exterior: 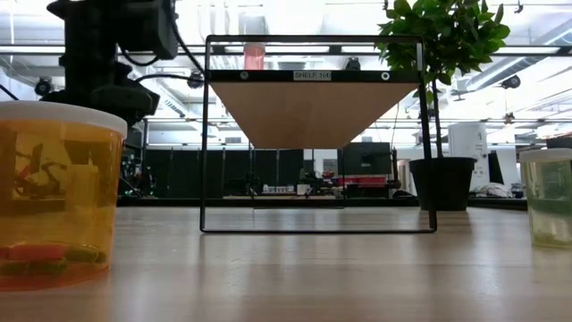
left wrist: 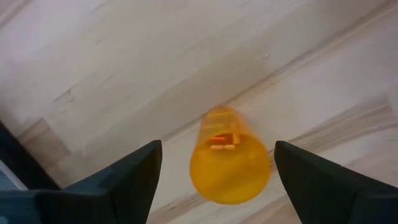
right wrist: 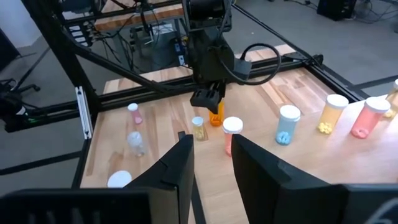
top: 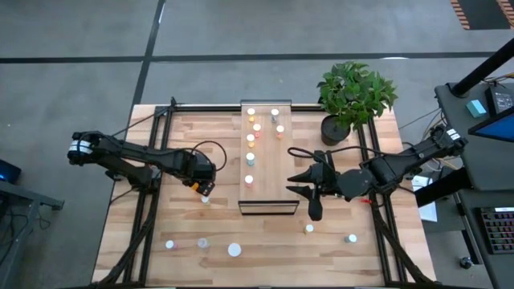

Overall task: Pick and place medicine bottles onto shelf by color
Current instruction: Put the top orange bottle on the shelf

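Jaws of the left gripper [left wrist: 214, 180] stand wide over an orange bottle [left wrist: 229, 158] on the worktop [top: 161, 225], at nine o'clock from the shelf [top: 265, 172]. Right gripper [top: 301, 183], at the shelf's three o'clock edge, has narrow, empty jaws.

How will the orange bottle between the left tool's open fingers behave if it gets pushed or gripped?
The orange bottle is a round, upright cylinder, so a sideways nudge would probably tip it and let it roll. Only a few pills show inside, so it is likely light. Its smooth, glossy wall may slip in the left tool unless gripped squarely.
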Robot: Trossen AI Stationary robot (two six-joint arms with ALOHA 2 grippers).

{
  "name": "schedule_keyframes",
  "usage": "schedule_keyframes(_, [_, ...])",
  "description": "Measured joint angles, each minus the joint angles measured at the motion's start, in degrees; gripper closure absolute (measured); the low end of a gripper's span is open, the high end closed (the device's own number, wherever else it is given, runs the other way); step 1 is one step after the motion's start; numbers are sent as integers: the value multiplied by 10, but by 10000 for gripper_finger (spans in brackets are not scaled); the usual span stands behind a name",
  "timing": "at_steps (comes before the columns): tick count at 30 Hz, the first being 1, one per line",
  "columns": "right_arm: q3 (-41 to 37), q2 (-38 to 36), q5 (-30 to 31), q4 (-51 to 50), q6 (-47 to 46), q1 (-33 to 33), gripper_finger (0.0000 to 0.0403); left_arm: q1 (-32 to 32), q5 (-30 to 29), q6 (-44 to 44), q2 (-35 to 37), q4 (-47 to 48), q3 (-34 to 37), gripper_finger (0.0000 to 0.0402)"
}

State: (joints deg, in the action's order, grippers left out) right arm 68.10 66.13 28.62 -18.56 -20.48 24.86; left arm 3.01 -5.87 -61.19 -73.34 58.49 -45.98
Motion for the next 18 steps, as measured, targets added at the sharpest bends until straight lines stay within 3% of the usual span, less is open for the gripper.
schedule_keyframes(6, [0, 0, 0, 0, -1, 0, 308, 0, 10, 5, 0, -5, 14, 117])
schedule_keyframes(18, [0, 0, 1, 0, -1, 0, 327, 0, 11, 5, 0, -13, 14, 202])
